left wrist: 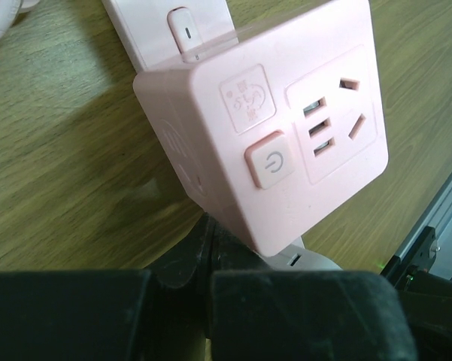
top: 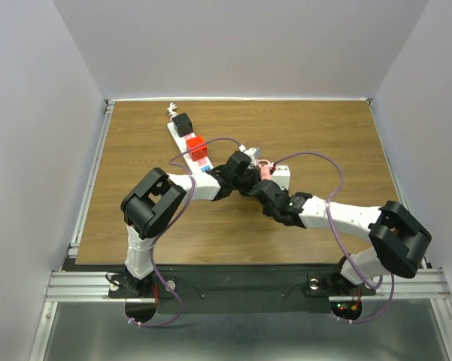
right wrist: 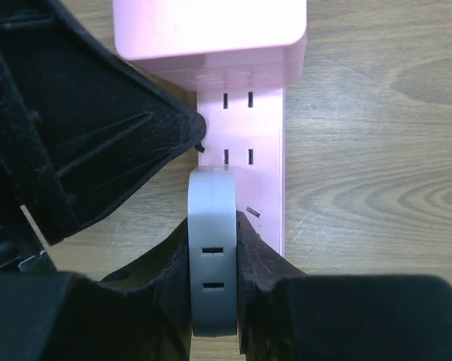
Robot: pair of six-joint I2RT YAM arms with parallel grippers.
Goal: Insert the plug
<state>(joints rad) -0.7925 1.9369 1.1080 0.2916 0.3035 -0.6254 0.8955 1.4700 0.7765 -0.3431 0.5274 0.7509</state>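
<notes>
A grey rounded plug (right wrist: 213,263) with two slots is clamped between my right gripper's (right wrist: 213,226) fingers. It is held on edge just above a short white power strip (right wrist: 265,173), near two pairs of free slots. A pink cube adapter (right wrist: 210,30) sits on the strip's far end. It also shows in the left wrist view (left wrist: 278,128) and the top view (top: 265,167). My left gripper (left wrist: 207,241) is shut, its fingers together against the strip beside the cube. In the top view both grippers meet at the strip (top: 283,177), the left (top: 243,167) and the right (top: 258,186).
A longer white power strip (top: 174,134) lies diagonally at the back left, carrying a black adapter (top: 182,124) and a red plug (top: 197,147). Purple cables loop over both arms. Grey walls enclose the wooden table (top: 323,135) on three sides.
</notes>
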